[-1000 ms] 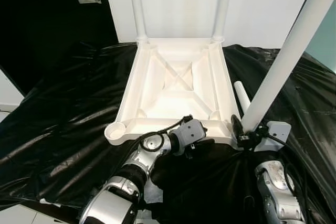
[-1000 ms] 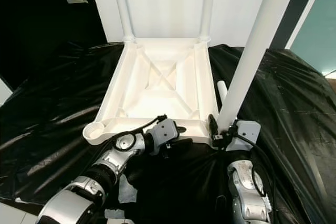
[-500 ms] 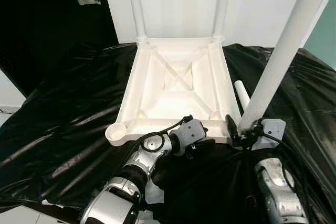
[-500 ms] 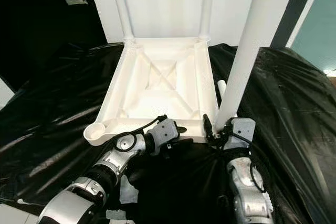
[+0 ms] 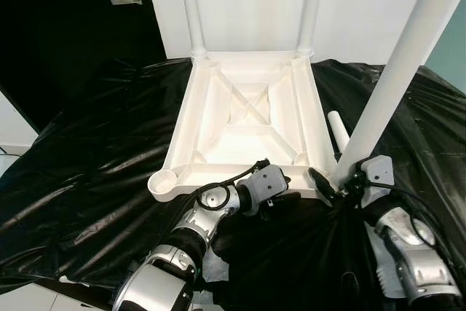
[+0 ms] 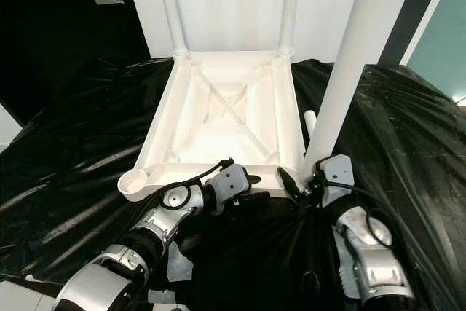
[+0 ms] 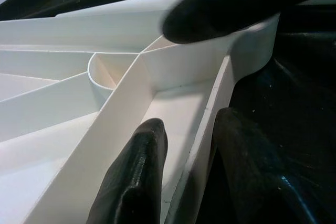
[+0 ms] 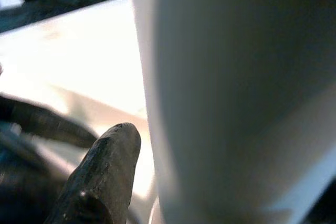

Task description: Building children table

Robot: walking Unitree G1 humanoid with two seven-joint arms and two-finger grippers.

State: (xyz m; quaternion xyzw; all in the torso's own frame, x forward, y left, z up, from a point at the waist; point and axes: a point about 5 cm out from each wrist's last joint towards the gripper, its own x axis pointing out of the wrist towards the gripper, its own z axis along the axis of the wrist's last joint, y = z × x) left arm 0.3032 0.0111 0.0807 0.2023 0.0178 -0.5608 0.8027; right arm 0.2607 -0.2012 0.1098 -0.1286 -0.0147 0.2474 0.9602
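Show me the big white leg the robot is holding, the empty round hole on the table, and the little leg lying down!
leg (image 5: 397, 81), left eye view, middle of its shaft.
hole (image 5: 163, 180), left eye view, inside the near left corner socket.
little leg (image 5: 339, 130), left eye view, on its upper end, lying on the black sheet.

— Where does the tabletop (image 5: 247, 118) lie?

— Upside down on the sheet (image 5: 95, 158), ahead of both grippers, with two legs (image 5: 191, 5) standing at its far corners.

— And by the left gripper (image 5: 280, 198)?

— It sits at the near rim, one finger (image 7: 134, 177) inside the rim, one outside; an empty socket (image 5: 163, 180) lies to its left.

— The right gripper (image 5: 336, 189)?

— At the near right corner, where a third leg (image 5: 397, 78) rises; a loose leg (image 5: 337, 127) lies just beyond it.
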